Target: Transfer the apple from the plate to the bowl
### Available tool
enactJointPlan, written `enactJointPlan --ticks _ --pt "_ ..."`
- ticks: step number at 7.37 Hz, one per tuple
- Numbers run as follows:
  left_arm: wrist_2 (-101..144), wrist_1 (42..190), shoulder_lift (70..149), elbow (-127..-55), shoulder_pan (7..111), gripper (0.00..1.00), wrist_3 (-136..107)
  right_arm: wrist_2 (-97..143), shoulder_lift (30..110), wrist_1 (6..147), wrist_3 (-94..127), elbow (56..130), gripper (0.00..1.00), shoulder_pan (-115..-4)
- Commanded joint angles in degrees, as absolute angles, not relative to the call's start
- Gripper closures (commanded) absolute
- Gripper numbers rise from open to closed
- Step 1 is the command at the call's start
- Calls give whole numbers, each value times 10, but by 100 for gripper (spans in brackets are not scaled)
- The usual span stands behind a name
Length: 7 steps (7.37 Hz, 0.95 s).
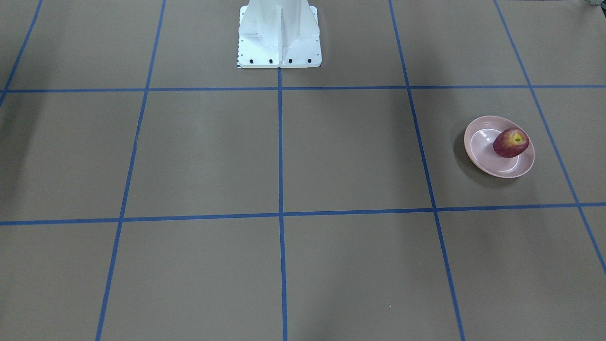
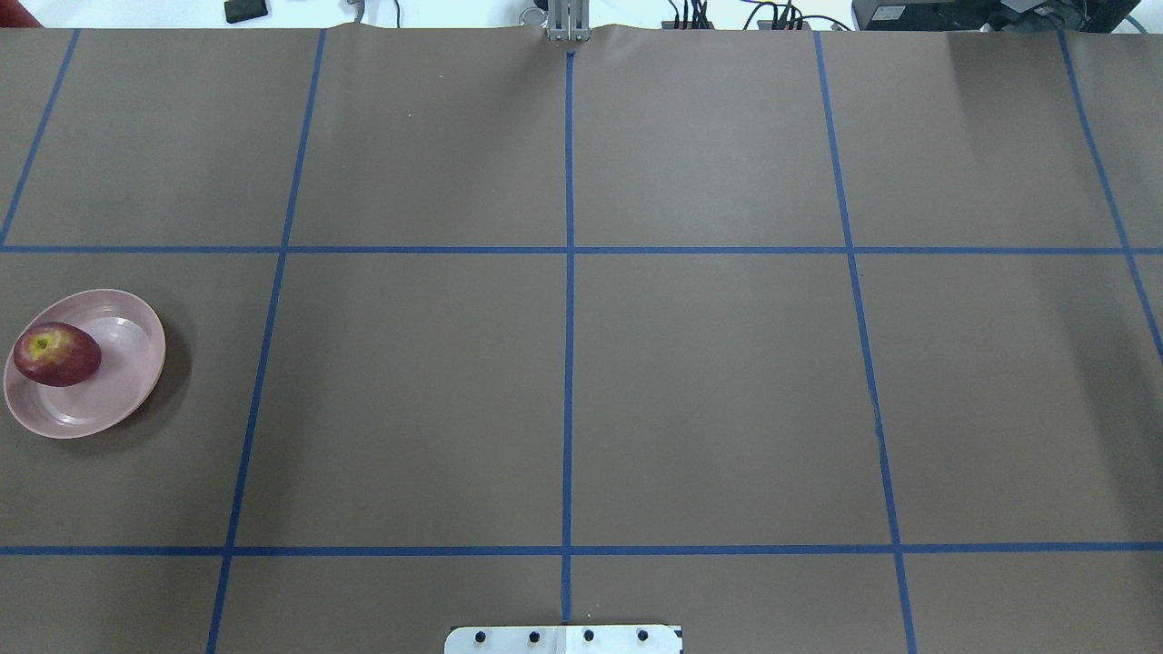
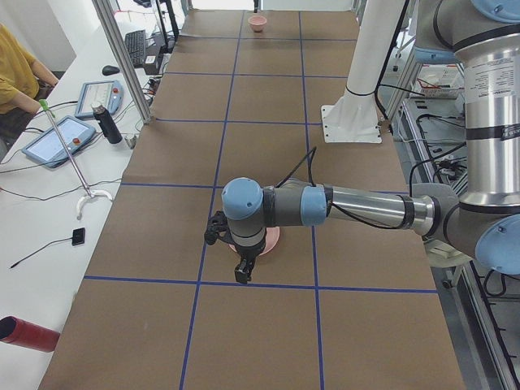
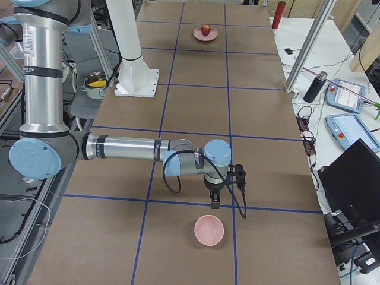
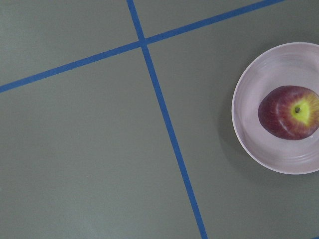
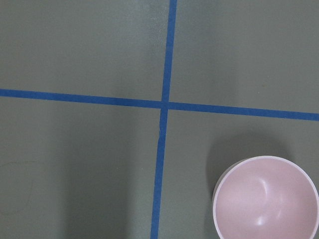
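The dark red apple (image 1: 510,142) lies on the wide pink plate (image 1: 483,161), at the far left of the overhead view (image 2: 56,353). The left wrist view shows the apple (image 5: 290,112) on the plate (image 5: 247,102) at its right edge. The small deep pink bowl (image 4: 209,230) stands empty at the other end of the table and shows in the right wrist view (image 6: 264,199). My left gripper (image 3: 241,274) hangs above the table next to the plate. My right gripper (image 4: 214,203) hangs just short of the bowl. I cannot tell whether either is open or shut.
The white robot pedestal (image 1: 279,38) stands at the table's middle edge. Blue tape lines (image 2: 568,363) divide the brown table into squares. A side bench holds tablets (image 3: 57,140), a dark bottle (image 3: 106,124) and a red canister (image 3: 24,334). An operator (image 3: 12,77) sits there.
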<state>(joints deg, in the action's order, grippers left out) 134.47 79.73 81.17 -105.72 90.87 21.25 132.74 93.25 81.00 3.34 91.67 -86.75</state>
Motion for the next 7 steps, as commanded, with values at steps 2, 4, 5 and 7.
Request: enactJointPlan --ticks 2,4,5,7 --pt "1346 797 812 -1062 909 1 214 1329 933 809 33 917 0 -867" --pt "1346 800 814 -1063 910 1 213 1345 937 809 33 926 0 -869" --pt "1346 800 815 -1063 914 1 213 1346 939 809 31 925 0 -873" --pt "1346 802 812 -1062 914 1 213 1344 943 809 -10 914 0 -887"
